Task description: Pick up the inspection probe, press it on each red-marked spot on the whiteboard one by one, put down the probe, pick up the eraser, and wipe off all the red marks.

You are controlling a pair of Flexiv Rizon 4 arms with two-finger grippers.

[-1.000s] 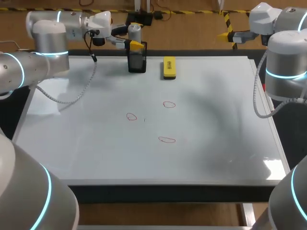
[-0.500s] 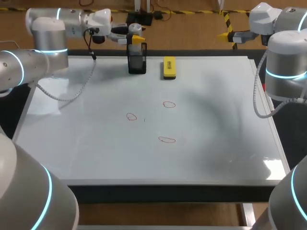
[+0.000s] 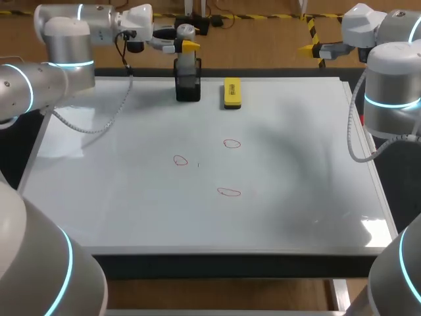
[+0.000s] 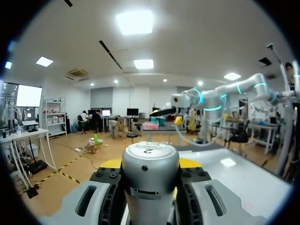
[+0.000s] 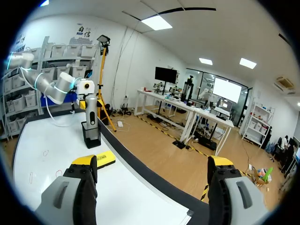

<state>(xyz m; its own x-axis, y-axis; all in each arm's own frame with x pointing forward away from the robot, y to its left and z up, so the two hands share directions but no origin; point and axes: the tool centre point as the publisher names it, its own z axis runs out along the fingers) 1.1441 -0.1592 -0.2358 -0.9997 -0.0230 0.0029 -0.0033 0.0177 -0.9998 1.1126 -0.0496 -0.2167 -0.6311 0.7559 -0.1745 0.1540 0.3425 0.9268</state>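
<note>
Left gripper (image 3: 186,45) was clamped on the inspection probe (image 4: 150,164), held upright over the black holder (image 3: 187,87) | right gripper (image 5: 152,171) was spread wide, nothing held | eraser (image 3: 232,92) was laid near the holder | red marks (image 3: 231,143) were seen on the whiteboard (image 3: 99,197)

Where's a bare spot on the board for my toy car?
Bare spots on the whiteboard: the left side, between its left edge and the red marks, and the right side, past the eraser. Crowded: the far edge, where the holder and eraser sit.
</note>
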